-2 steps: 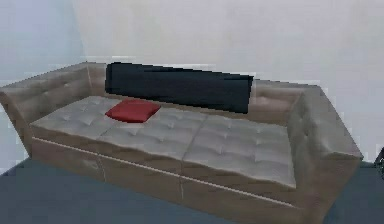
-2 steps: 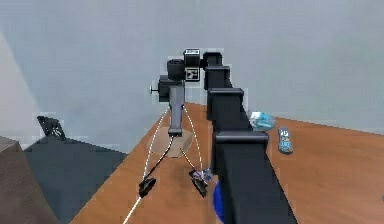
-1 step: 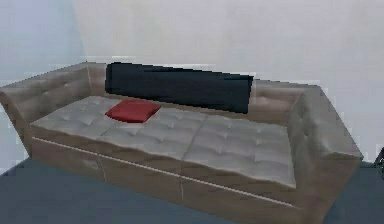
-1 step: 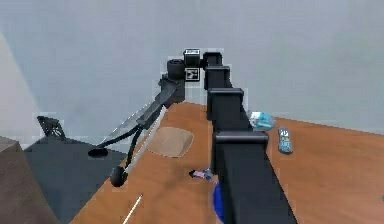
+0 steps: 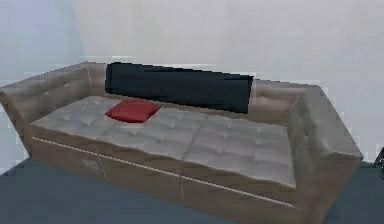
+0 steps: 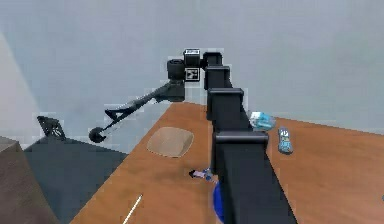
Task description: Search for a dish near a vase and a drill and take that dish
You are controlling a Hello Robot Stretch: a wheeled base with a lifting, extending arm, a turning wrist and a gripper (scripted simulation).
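in the forward view a grey-brown sofa (image 5: 200,140) stands across the middle, with a long black cushion (image 5: 180,88) along its back and a red cushion (image 5: 133,111) on the seat left of centre; a dark floor (image 5: 60,200) lies below. in the arm side view the arm (image 6: 235,150) rises from the bottom edge over a wooden table (image 6: 330,170). the gripper (image 6: 100,131) reaches down and left from the upper middle, its tip past the table's left edge with bare wall behind it, and it holds nothing; whether its fingers are apart or together i cannot tell. a flat tan shape, likely the dish (image 6: 170,143), lies on the table just left of the arm, near the frame's middle. lower down a small blue thing (image 6: 201,175) shows at the arm's left side. right of the arm lie a pale blue thing (image 6: 262,121) and a remote-like bar (image 6: 285,140). a thin pale stick (image 6: 132,208) lies near the bottom edge.
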